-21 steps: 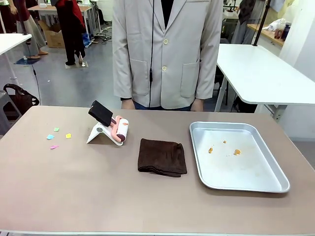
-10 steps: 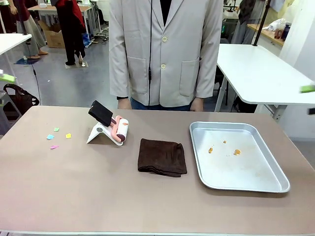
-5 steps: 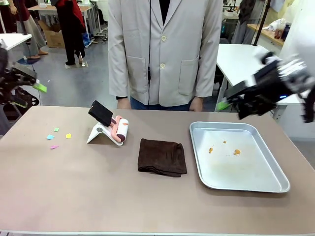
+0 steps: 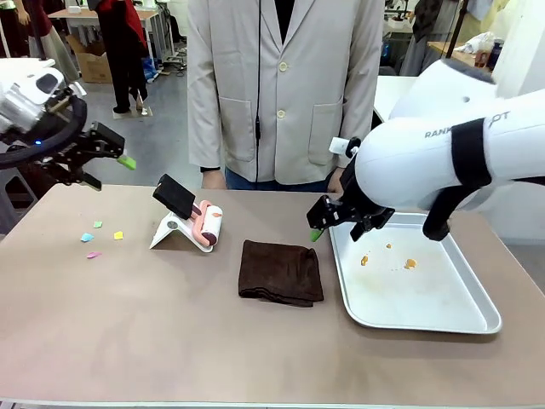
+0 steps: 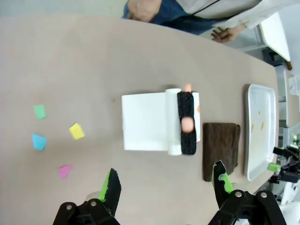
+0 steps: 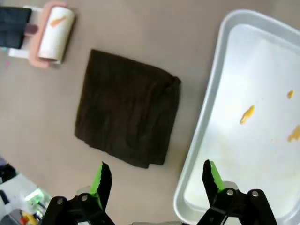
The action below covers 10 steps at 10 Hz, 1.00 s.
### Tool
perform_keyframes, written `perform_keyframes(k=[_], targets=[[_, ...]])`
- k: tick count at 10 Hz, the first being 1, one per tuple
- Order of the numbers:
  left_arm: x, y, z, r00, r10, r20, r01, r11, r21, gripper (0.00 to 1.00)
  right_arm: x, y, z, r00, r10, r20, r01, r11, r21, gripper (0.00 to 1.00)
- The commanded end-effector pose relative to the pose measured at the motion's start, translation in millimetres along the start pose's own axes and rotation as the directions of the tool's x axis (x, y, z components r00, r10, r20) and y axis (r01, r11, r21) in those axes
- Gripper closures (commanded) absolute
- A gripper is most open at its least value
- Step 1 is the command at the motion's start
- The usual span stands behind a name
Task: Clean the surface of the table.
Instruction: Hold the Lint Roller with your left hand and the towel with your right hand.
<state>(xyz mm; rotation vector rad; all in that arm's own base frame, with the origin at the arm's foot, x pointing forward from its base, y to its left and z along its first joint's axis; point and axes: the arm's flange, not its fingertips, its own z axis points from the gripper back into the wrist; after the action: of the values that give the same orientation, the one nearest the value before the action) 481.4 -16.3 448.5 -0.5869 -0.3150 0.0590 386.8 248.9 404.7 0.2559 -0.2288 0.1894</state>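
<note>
The taupe table (image 4: 170,332) carries several coloured paper scraps (image 4: 88,237) at its far left, also in the left wrist view (image 5: 76,131). My left gripper (image 4: 106,168) hangs open above the table's far left corner, over the scraps and a lint roller (image 5: 187,123); its jaws (image 5: 165,185) are wide apart and empty. My right gripper (image 4: 328,223) hovers open between a folded brown cloth (image 4: 281,271) and a silver tray (image 4: 426,324). Nothing sits between the right gripper (image 6: 156,180) fingers, with the cloth (image 6: 126,112) off to their left.
The lint roller (image 4: 209,223), with a black handle, rests on a white stand left of the cloth. Orange crumbs (image 4: 410,263) lie in the tray (image 6: 206,117). A person in a pale coat (image 4: 285,94) stands at the far edge, hands at their sides.
Both arms have swung in from the sides: the left one to above the far left corner, the right one leftwards and down to the gap between cloth and tray. Nothing on the table moved.
</note>
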Motion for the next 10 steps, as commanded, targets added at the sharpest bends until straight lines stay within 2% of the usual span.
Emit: perform_keyframes(k=[1,2,3,4,7,8,10], targets=[[13.3,-6.0,-22.9,1.000,-0.005,0.028,0.006,1.000,-0.030,0.00,-2.7,1.9,9.4,0.998,-0.057,0.014,0.057,0.998,0.001,0.00],[16.3,-11.2,-32.8,1.000,0.003,0.003,-0.003,0.999,-0.046,0.00,-5.0,-10.0,13.2,0.998,-0.054,0.042,0.055,0.998,-0.026,0.00],[14.8,-6.2,-31.1,0.998,0.005,-0.060,-0.007,0.999,-0.039,0.00,-0.7,-1.2,-0.9,1.000,-0.021,-0.005,0.021,1.000,0.003,0.00],[8.9,-9.9,-25.8,1.000,0.010,-0.003,-0.010,1.000,-0.021,0.00,-0.7,-1.2,-0.9,1.000,-0.021,-0.005,0.021,1.000,0.003,0.00],[11.6,-9.3,-33.7,1.000,0.014,-0.022,-0.014,1.000,-0.024,0.00,-1.8,-3.4,1.0,0.999,-0.031,-0.009,0.031,0.999,0.015,0.00],[3.9,-18.1,-45.0,0.998,-0.021,-0.066,0.016,0.997,-0.080,0.00,0.0,8.4,2.6,1.000,-0.018,-0.026,0.017,1.000,-0.024,0.00],[9.0,-18.7,-57.4,0.996,-0.009,-0.091,0.001,0.996,-0.085,0.00,9.4,31.8,-13.1,0.997,0.014,-0.073,-0.018,0.998,-0.060,0.00]])
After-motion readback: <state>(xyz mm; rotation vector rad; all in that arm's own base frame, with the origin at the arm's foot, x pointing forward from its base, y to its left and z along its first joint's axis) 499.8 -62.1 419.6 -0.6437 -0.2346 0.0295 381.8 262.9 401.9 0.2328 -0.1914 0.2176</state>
